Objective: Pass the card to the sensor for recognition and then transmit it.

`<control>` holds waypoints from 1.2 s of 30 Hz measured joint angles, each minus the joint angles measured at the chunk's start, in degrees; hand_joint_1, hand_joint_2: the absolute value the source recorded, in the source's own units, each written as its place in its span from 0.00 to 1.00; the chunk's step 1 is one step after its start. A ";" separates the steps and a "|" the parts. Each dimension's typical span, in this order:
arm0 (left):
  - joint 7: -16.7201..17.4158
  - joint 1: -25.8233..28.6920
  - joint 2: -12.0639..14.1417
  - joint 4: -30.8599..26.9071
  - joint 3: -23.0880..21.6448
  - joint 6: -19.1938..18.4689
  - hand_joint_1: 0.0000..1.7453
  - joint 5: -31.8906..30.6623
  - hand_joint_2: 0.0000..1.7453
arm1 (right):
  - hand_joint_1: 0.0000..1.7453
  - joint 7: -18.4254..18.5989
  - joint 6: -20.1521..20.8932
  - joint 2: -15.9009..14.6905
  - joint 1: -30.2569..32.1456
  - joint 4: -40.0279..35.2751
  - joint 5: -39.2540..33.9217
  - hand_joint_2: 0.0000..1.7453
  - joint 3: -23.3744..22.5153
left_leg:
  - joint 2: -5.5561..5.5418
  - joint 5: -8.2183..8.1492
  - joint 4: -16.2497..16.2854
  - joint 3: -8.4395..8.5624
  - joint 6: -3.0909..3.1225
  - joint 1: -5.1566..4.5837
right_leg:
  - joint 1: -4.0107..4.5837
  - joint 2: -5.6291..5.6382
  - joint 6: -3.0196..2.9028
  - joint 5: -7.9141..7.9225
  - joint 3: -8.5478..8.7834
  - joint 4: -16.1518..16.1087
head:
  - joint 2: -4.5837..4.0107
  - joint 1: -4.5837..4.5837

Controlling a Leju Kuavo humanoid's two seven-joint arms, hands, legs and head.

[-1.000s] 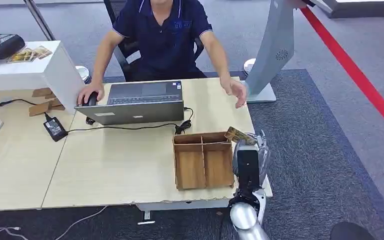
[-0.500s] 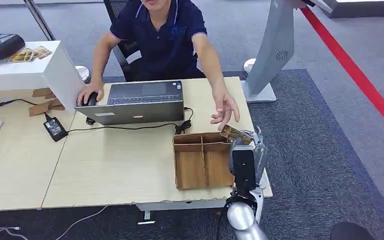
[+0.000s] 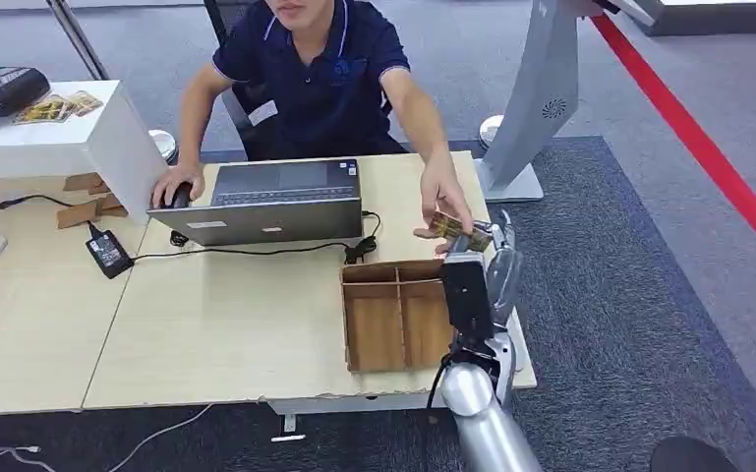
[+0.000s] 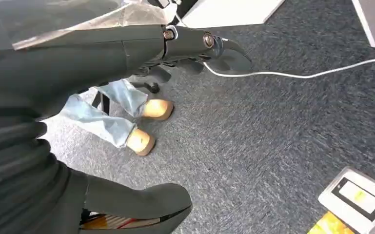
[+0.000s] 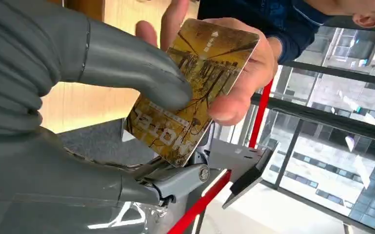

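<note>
Pinching the card [image 5: 195, 92] under its thumb, the right robot hand [image 3: 482, 270] meets a person's fingers [image 5: 234, 92], seen closest from the wrist.

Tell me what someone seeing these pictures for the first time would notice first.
The handover: the robot's right hand holds a yellow card near the desk's far right edge, and the person's hand grasps its other end. Next, the wooden divided box beside the right arm, and the open laptop in front of the seated person.
</note>
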 joint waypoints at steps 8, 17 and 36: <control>0.00 0.00 0.02 0.00 -0.63 0.02 0.00 0.20 0.00 | 1.00 -0.26 0.00 0.04 -0.59 1.46 0.48 1.00 -0.39 | 0.00 0.00 0.00 -0.01 0.00 0.00 | 0.00 0.00 0.00 0.00 -0.01 0.00 | 0.00 0.00; 0.00 0.00 0.07 0.00 -1.27 0.02 0.00 0.48 0.00 | 0.00 -0.63 0.00 0.15 -0.75 2.47 0.57 1.00 -1.05 | 0.00 0.00 0.00 -0.01 0.00 0.00 | 0.00 0.00 0.00 0.00 -0.01 0.00 | 0.00 0.02; 0.24 -0.02 0.31 0.00 -2.40 0.15 0.00 1.68 0.00 | 0.00 0.92 0.00 0.85 -0.48 3.45 1.40 1.00 -1.55 | 0.00 0.00 0.00 0.00 0.00 0.00 | 0.00 0.00 0.00 0.00 -0.03 0.00 | 0.00 0.02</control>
